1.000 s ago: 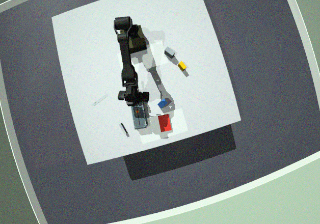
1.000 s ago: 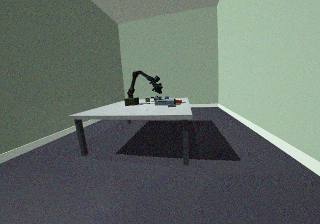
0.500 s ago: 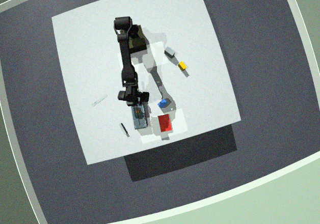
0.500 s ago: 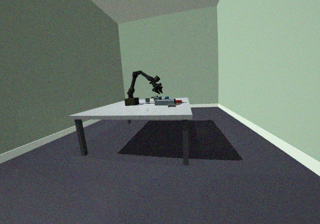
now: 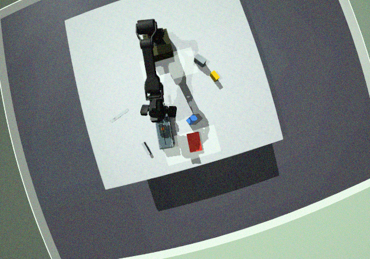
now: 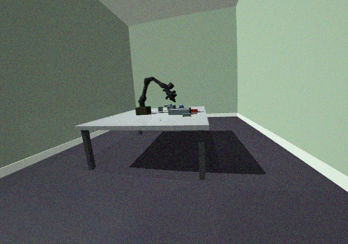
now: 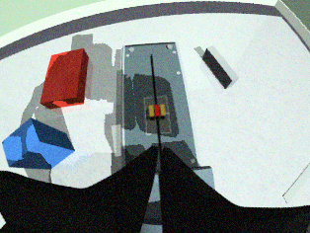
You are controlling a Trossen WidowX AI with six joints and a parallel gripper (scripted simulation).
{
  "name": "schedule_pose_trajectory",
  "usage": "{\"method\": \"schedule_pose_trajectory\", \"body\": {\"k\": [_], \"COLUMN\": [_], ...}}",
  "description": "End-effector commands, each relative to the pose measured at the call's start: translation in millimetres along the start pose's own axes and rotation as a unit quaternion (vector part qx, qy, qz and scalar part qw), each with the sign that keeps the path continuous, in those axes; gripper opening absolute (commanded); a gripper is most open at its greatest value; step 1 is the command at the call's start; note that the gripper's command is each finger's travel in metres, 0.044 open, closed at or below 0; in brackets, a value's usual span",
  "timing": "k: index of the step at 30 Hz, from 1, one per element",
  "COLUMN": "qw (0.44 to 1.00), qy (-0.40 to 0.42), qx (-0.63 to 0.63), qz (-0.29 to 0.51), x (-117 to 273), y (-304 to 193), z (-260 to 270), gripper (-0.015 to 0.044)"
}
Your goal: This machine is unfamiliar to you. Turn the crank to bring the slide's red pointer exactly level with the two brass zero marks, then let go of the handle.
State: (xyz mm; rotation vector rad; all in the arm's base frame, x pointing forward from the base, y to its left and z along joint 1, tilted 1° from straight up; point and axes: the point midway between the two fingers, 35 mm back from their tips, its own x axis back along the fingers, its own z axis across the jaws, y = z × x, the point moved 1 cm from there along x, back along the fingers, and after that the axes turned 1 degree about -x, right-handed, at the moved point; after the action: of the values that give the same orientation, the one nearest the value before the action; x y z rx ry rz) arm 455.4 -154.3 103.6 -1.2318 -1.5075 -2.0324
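Observation:
The machine is a long grey-blue box with a dark slot along its top. In the wrist view the red pointer sits between two brass marks, at about their level; a tiny offset cannot be told. My gripper is shut with nothing seen between its fingertips. It hangs above the near end of the machine, clear of it. The crank and its handle are hidden behind the fingers in the wrist view and under the arm in the top view.
A red block and a blue block stand beside the machine. A dark flat piece lies on its other side. A yellow block and a grey block are nearer the arm's base.

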Motion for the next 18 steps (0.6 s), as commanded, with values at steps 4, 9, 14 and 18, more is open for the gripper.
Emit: {"method": "schedule_pose_trajectory", "body": {"k": [4, 9, 14, 18], "qw": [1.0, 1.0, 1.0, 1.0], "qy": [0.0, 0.0, 0.0, 0.0], "qx": [0.0, 0.0, 0.0, 0.0], "qz": [0.0, 0.0, 0.0, 0.0], "x": [0.0, 0.0, 0.0, 0.0], "y": [0.0, 0.0, 0.0, 0.0], "z": [0.0, 0.0, 0.0, 0.0], "gripper": [0.0, 0.0, 0.0, 0.0105]}}
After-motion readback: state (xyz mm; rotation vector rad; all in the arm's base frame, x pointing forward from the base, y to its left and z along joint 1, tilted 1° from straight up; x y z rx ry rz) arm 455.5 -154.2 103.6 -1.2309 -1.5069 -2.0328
